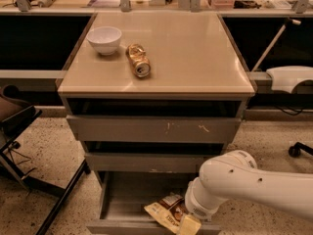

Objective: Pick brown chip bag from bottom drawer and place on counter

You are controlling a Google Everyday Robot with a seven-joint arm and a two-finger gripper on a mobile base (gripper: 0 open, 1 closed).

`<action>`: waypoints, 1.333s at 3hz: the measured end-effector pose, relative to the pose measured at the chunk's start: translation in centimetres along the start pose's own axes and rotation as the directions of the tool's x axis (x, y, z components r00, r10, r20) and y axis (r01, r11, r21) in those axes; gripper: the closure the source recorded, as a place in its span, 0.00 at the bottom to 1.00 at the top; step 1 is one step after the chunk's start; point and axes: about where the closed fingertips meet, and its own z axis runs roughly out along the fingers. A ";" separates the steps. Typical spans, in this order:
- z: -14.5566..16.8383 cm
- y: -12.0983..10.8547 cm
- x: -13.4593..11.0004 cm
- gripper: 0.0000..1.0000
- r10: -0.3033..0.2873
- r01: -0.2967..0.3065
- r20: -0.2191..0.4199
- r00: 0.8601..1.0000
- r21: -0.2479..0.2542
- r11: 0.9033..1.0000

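- The brown chip bag (165, 210) lies crumpled on the floor of the open bottom drawer (124, 195), toward its front right.
- The gripper (189, 225) sits low at the drawer's front edge, just right of the bag. I cannot tell whether it is spread or closed, or whether it grips the bag.
- The white arm (254, 187) reaches in from the right.
- On the counter (195, 53) above stand a white bowl (104, 39) and a gold can (138, 60), the can lying on its side.
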 end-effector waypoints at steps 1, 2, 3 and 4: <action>2.2 -2.7 -0.4 0.00 0.076 -0.079 0.155 0.985 0.015 0.997; 7.1 -6.8 -1.1 0.00 0.181 -0.196 0.305 0.935 0.018 0.980; 10.0 -7.0 -1.6 0.00 0.219 -0.232 0.353 0.910 -0.005 0.973; 10.0 -7.0 -1.6 0.00 0.219 -0.232 0.353 0.910 -0.005 0.973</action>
